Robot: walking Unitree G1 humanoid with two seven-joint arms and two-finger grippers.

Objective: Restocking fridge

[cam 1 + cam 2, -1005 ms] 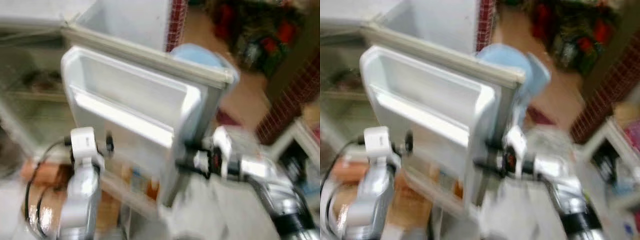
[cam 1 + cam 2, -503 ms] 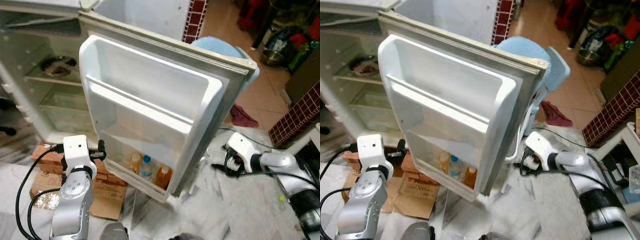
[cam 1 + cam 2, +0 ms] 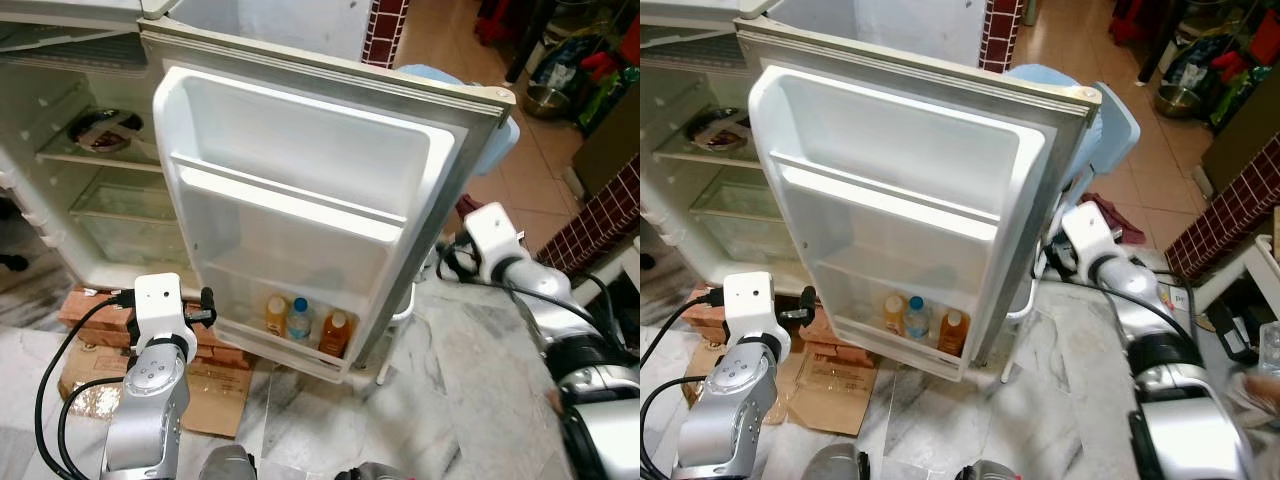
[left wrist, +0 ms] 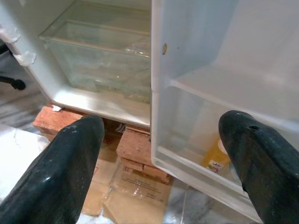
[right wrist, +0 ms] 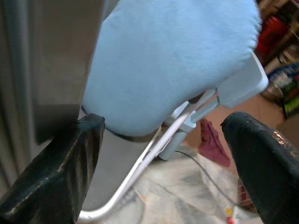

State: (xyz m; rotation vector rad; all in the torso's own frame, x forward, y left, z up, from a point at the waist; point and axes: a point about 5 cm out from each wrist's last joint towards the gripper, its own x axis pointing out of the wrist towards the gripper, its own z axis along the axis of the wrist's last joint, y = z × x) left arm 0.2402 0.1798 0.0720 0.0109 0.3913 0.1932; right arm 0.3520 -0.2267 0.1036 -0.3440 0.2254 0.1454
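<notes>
White fridge door (image 3: 300,190) swung wide for loading; 3 small drink bottles (image 3: 300,322) already in its bottom bin. Left gripper (image 4: 159,154) fingers spread, empty, facing the bin. Right gripper (image 5: 159,140) fingers apart, empty, behind door edge, prob bracing it, near pale-blue cushioned chair (image 5: 173,60).

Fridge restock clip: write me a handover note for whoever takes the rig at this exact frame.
Left hand: open, empty, low in front of the white fridge door.
Right hand: open, empty, behind the door's outer edge, beside the light blue padded chair.
Door stands wide open. Three small bottles stand in its bottom shelf; upper door shelves bare. A dark dish sits on an inner shelf.
Left to do: fetch stock; neither hand holds any.
</notes>
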